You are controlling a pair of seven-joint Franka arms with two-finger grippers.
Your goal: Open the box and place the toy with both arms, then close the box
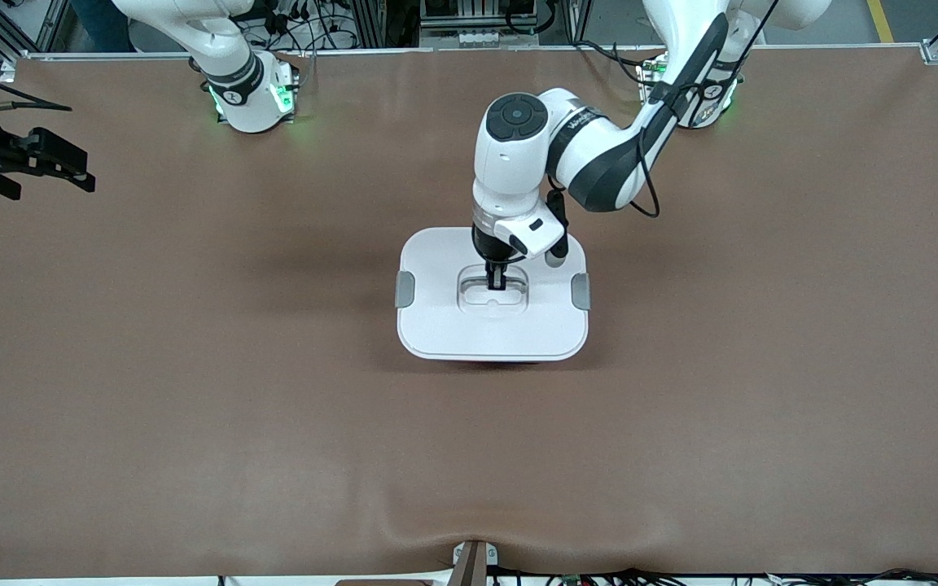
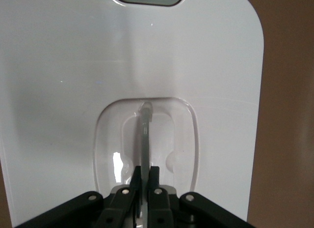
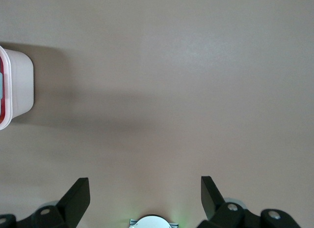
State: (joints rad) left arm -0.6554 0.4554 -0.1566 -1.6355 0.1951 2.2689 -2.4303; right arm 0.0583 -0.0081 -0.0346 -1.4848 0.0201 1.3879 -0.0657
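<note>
Jaws of the left gripper (image 1: 497,279) pinch the box (image 1: 492,325) handle (image 2: 145,134) (right gripper (image 3: 145,196) waits, spread wide) over brown table (image 1: 192,407).

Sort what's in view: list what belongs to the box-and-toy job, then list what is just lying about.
Belongs to the job:
- box, lid lifted off, mid-table
- handle in the lid's recess
- left gripper, shut on the handle
- right gripper, open, waiting over bare table at the right arm's end
The toy is not in view.

Lying about:
- nothing but the brown table cover
</note>
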